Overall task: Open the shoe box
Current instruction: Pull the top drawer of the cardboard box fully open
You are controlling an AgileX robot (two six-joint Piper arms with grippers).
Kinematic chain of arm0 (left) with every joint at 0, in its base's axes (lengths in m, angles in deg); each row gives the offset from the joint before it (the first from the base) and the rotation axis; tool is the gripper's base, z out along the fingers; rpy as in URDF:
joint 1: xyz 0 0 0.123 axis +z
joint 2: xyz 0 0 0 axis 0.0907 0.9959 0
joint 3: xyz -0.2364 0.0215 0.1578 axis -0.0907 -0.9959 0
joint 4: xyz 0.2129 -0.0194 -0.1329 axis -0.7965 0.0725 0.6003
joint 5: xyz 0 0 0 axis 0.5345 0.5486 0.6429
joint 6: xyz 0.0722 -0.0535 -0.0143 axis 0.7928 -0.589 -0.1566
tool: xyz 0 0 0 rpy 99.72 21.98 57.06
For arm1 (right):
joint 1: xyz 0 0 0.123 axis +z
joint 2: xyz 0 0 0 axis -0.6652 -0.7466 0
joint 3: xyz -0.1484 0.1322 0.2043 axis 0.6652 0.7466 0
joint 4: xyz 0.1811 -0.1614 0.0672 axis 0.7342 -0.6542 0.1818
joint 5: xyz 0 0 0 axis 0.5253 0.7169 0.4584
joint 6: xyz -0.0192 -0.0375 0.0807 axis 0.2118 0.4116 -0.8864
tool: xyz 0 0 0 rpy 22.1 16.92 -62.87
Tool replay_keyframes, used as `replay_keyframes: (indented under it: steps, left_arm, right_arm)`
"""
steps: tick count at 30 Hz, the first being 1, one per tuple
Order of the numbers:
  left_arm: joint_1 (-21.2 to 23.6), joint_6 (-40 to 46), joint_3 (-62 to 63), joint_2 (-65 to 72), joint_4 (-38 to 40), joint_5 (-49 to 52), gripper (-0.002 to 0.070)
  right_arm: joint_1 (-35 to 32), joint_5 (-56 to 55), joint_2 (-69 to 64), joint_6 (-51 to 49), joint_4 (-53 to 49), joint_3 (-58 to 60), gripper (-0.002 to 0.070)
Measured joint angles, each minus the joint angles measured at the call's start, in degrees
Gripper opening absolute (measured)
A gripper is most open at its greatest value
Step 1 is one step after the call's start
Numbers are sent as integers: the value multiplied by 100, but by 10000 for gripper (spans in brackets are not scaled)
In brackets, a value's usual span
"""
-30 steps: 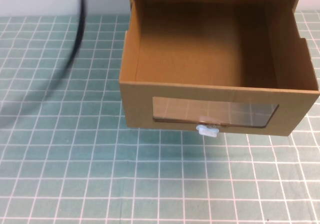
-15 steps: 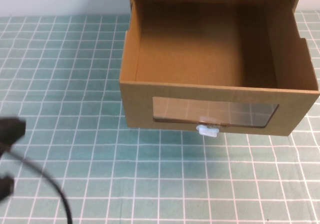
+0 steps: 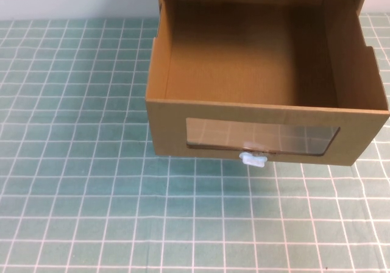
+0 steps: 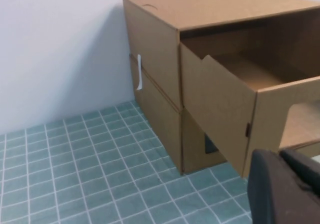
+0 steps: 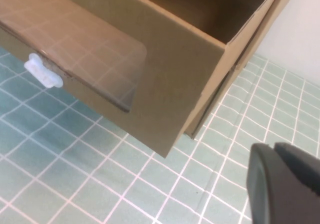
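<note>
Flanking shoe box [image 4: 210,6] (drawer [image 3: 268,133] out): left end effector [image 4: 286,186], right end effector [image 5: 284,184].

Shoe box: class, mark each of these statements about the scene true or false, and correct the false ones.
1. The drawer is pulled out of the box. True.
2. A shoe lies in the drawer. False: the drawer holds nothing.
3. The white tab sits at the lower edge of the window in the drawer's front. True.
4. The right gripper grips the white tab. False: it is shut on nothing and hangs off the drawer's front right corner, apart from the tab.
5. Neither gripper shows in the high view. True: the left gripper hangs off the box's left side, seen only by its own wrist camera.
</note>
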Motion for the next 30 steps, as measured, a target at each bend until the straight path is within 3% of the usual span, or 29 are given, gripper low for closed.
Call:
replay_keyframes:
  steps: [7,15,26,30]
  left_arm:
    - [0,-21,-529,-29,-86,-239,-5]
    - [0,-21,-997,-29,-1027,-526,-5]
    - [0,-21,-2930,-526,-1264,-2868,-5]
    - [66,-97,-3503,-975,-1370,-2909,-5]
  right_arm:
    - [0,14,0,0,0,0,-13]
    - [0,14,0,0,0,0,-13]
    - [0,18,0,0,0,0,-13]
    - [0,18,0,0,0,0,-13]
